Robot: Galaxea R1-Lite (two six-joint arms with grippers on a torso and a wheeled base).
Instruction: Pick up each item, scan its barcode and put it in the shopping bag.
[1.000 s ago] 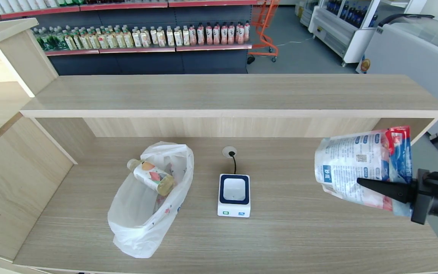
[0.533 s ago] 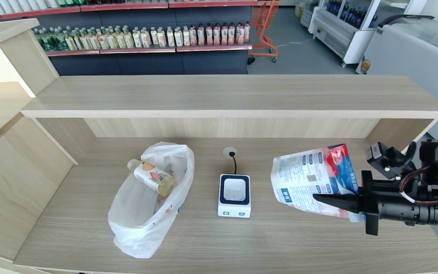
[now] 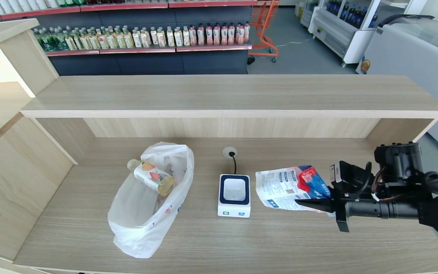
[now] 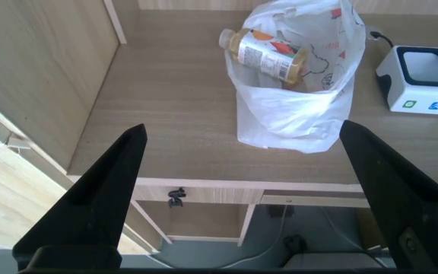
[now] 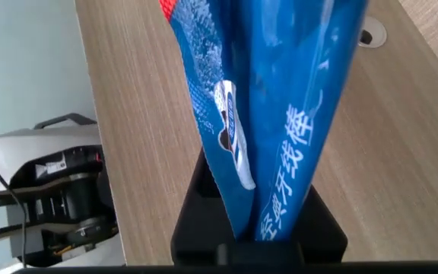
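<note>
My right gripper (image 3: 312,204) has carried the pouch (image 3: 283,186) lower and leftward, jaws pinching its blue edge; it is now just beside the scanner (image 3: 234,194); scanning comes next, I think; the left gripper (image 4: 243,129) has its jaws spread.

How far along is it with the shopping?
One bottle already lies in the mouth of the shopping bag. The right hand grips a packet just beside the scanner, not over its window. Scanning that packet and bagging it appear to be what is left.
</note>
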